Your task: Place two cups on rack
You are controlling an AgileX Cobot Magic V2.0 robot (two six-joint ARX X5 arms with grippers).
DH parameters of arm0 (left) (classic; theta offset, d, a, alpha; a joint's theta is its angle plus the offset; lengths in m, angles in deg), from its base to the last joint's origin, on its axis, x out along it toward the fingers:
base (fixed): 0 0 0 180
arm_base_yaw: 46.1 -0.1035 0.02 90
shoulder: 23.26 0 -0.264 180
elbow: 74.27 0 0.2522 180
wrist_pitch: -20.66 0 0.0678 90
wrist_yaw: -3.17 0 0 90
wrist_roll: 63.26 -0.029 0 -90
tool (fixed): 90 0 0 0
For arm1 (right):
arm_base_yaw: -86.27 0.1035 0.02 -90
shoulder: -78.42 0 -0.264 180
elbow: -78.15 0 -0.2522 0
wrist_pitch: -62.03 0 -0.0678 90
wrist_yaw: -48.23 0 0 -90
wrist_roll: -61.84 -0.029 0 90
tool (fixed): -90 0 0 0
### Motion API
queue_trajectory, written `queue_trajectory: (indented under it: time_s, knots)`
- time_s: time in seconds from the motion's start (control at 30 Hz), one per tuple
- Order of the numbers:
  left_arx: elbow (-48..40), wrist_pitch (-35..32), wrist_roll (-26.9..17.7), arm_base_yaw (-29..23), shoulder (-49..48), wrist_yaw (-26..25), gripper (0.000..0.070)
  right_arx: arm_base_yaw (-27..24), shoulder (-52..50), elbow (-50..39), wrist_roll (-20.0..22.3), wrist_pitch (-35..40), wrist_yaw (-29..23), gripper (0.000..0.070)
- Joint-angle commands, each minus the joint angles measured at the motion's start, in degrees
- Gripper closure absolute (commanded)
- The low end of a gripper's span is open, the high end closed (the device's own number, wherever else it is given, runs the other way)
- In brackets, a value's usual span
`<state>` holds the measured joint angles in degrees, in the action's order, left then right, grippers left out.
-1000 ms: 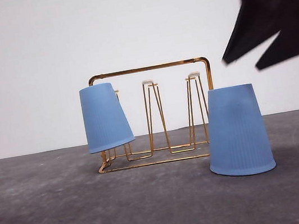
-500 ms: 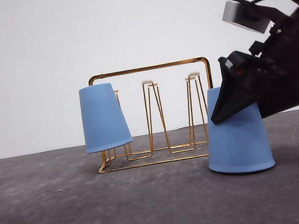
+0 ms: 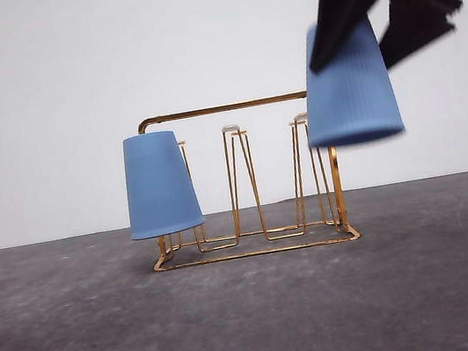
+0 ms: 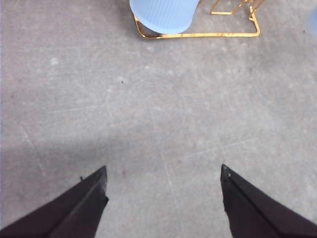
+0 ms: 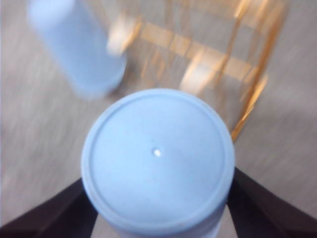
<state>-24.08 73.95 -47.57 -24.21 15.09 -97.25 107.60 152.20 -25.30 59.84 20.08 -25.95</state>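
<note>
Right fingers [image 3: 368, 25] clamped on inverted light blue ribbed plastic tumbler [image 3: 349, 86], axis upright, gold wire rack's [image 3: 243, 178] right prong [image 3: 307, 173] just below-left; left fingers [image 4: 163, 198] spread, empty.

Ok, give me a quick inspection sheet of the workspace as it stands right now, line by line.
Surface: grey table top, faint scuffs, dry.
Job's things: gold wire rack upright; first light blue cup hangs upside down on the rack's left-end prong; second light blue cup is upside down in the air over the rack's right end, not yet on a prong.
Clutter: nothing seen.
Grippers: right gripper has its jaws closed on the second cup near its base; left gripper has its jaws spread, empty, above bare table.
Cables: nothing seen.
Surroundings: plain white wall behind the table.
</note>
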Motion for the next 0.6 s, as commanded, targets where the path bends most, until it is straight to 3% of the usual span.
queue_trajectory:
  time_s: [0.0,0.23,0.57]
  knots:
    - [0.2,-0.6,0.1,0.2,0.5,0.2,0.0276,0.3,0.4,2.2,-0.1,1.5,-0.6,0.0366]
    - [0.2,-0.6,0.1,0.2,0.6,0.4,0.0276,0.3,2.3,2.8,0.1,11.8,-2.9,0.0355]
    - [0.2,-0.6,0.3,0.2,0.6,0.7,0.0276,0.3,13.7,2.8,1.1,17.8,-3.7,0.0356]
